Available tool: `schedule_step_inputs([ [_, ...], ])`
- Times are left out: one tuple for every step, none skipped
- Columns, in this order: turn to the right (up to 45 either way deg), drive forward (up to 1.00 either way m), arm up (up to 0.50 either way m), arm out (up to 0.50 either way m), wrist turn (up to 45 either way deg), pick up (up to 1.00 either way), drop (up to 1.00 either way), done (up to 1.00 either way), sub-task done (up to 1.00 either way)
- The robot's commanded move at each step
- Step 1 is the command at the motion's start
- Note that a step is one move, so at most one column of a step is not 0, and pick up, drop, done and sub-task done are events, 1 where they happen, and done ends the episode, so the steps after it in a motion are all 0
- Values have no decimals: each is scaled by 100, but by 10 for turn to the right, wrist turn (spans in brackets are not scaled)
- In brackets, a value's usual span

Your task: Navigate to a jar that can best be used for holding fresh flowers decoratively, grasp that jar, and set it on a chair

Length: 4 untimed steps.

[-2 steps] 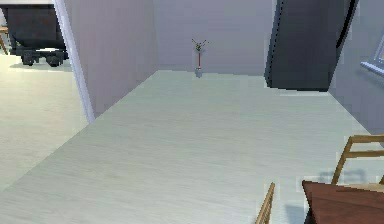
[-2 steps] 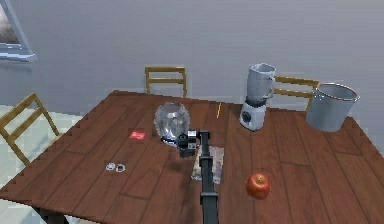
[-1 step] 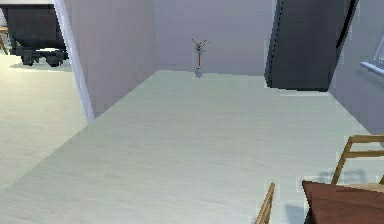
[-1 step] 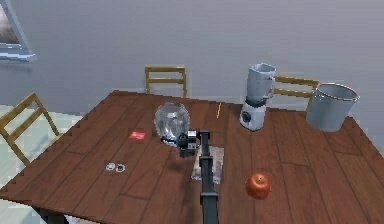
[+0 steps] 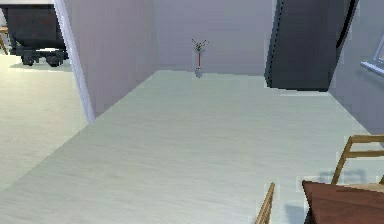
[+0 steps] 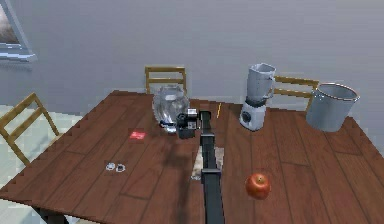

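Jar (image 6: 169, 103) - clear glass, rounded, squat - stands upright on the dark plank-wood table (image 6: 90, 150), long axis vertical, mouth up, at far centre, just in front of a wooden chair (image 6: 165, 76). End effector (image 6: 181, 126) sits at the jar's near right side - can't tell its finger state, or whether it holds anything. To the right: blender (image 6: 257, 98), grey metal pot (image 6: 332, 105). Red apple (image 6: 259, 185) lies nearer.
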Motion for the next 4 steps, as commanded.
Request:
schedule_step_inputs([
  [0, 0, 28, 0, 0, 0, 0, 0, 0],
  [0, 0, 0, 0, -450, 0, 0, 0, 0],
  [0, 0, 0, 0, -450, 0, 0, 0, 0],
  [0, 0, 0, 0, -210, 0, 0, 0, 0],
])
